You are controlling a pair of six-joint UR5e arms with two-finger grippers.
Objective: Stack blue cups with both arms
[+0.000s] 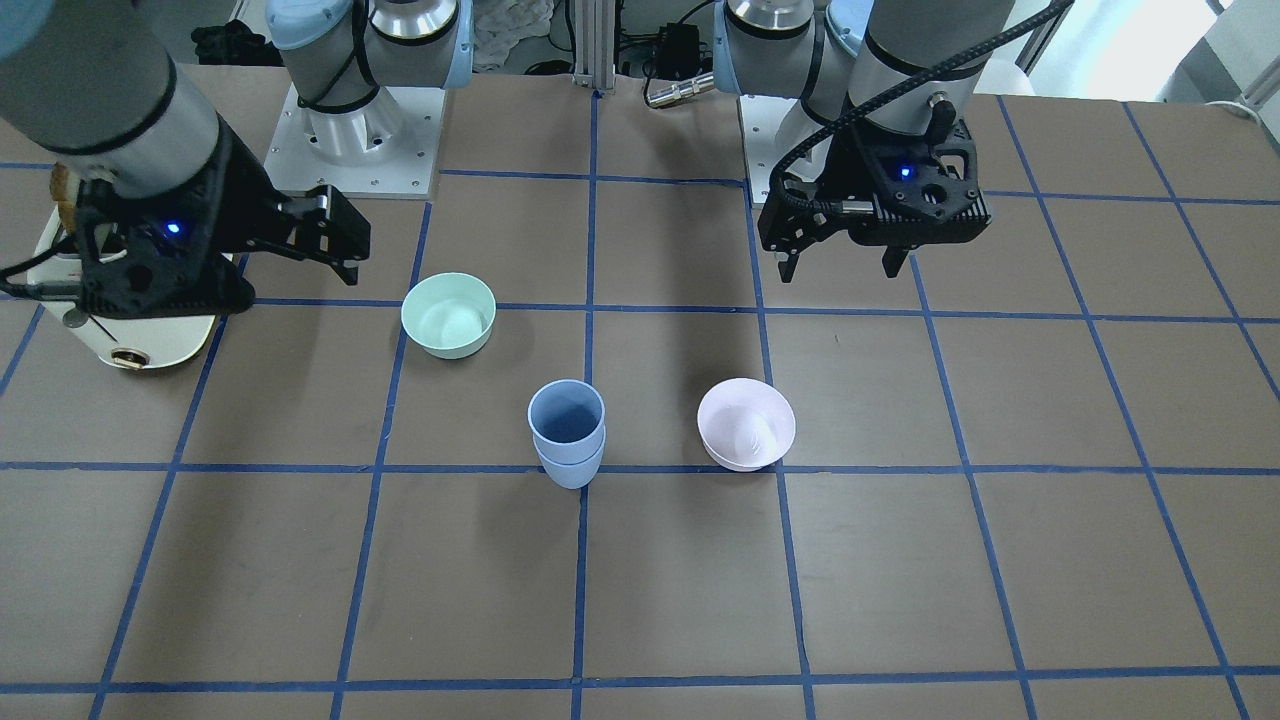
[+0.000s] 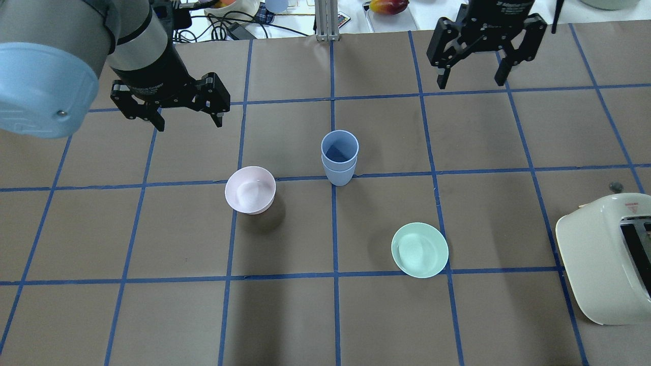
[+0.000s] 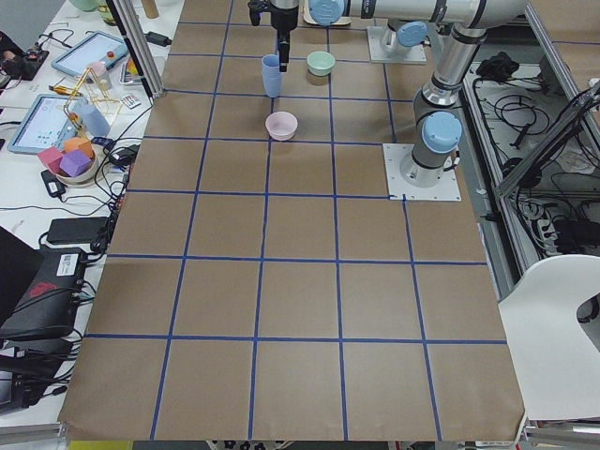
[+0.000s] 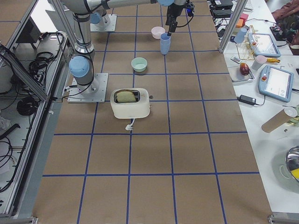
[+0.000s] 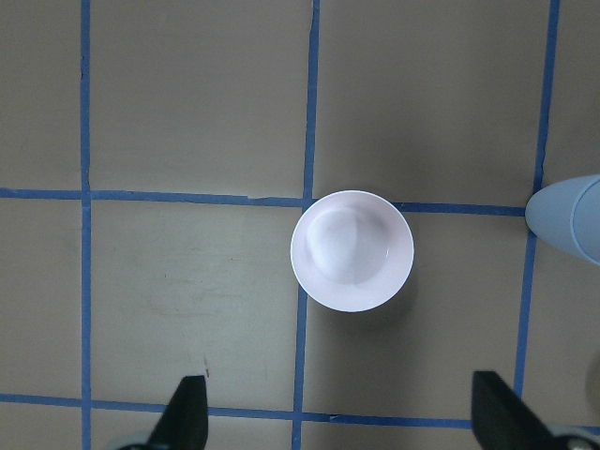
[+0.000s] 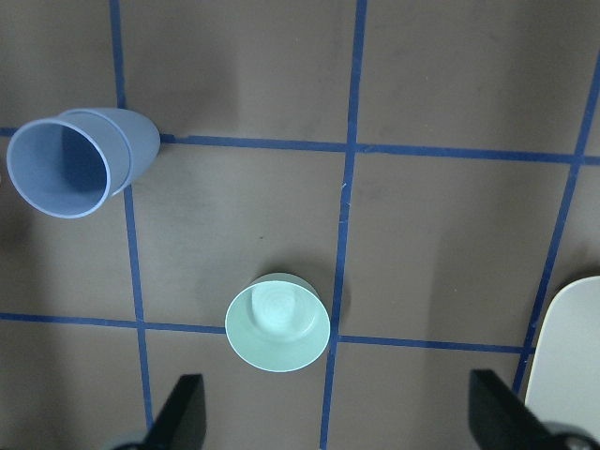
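The two blue cups (image 2: 339,157) stand nested, one inside the other, upright at the table's centre; they also show in the front view (image 1: 567,432) and the right wrist view (image 6: 80,159). My left gripper (image 2: 189,122) is open and empty, raised above the table to the left of the stack, over the pink bowl (image 5: 352,250). My right gripper (image 2: 470,82) is open and empty, raised to the right of and beyond the stack. Neither gripper touches the cups.
The pink bowl (image 2: 250,189) sits left of the stack. A mint-green bowl (image 2: 419,249) sits nearer me on the right. A cream toaster (image 2: 605,259) stands at the right edge. Blue tape lines grid the brown table (image 2: 152,315).
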